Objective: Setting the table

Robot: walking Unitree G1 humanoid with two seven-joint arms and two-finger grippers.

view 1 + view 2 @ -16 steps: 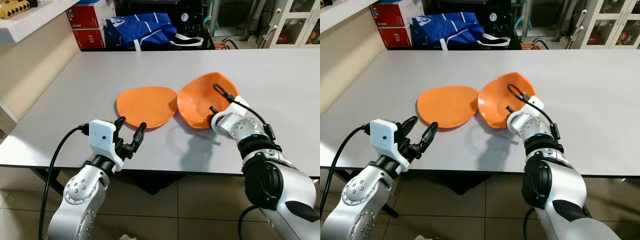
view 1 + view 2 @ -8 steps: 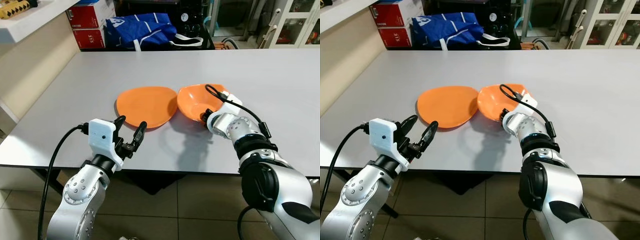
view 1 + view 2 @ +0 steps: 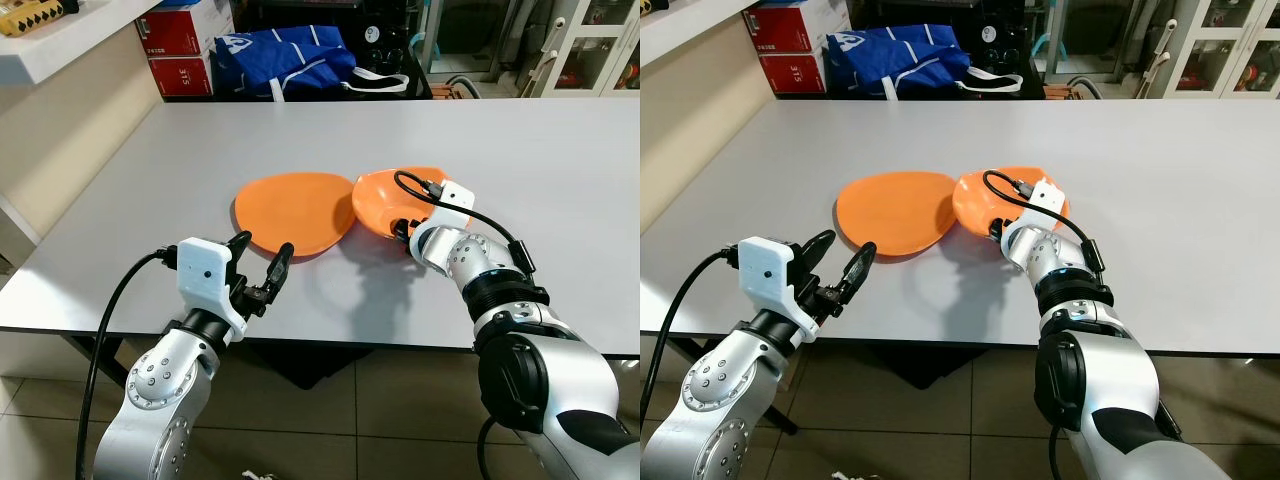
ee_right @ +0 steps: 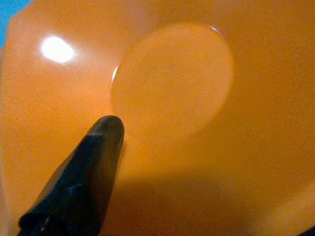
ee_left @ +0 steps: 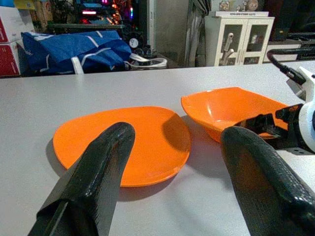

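An orange plate (image 3: 295, 212) lies flat on the grey table (image 3: 560, 170). Right beside it, nearly touching the plate's right edge, an orange bowl (image 3: 385, 200) sits almost level. My right gripper (image 3: 405, 228) is shut on the bowl's near rim, and in the right wrist view one black finger (image 4: 83, 182) lies inside the bowl (image 4: 172, 78). My left gripper (image 3: 260, 265) is open and holds nothing, hovering by the table's front edge just short of the plate (image 5: 128, 142). In the left wrist view the plate (image 5: 231, 108) shows between the spread fingers.
A blue bag (image 3: 285, 62) and red boxes (image 3: 185, 60) stand behind the table's far edge. A white cabinet (image 3: 590, 45) is at the back right, and a shelf (image 3: 60, 40) juts out at the left. Tiled floor lies below the front edge.
My right gripper has brought the bowl down from a steep tilt to almost level and shifted it left toward the plate. The left arm has not moved.
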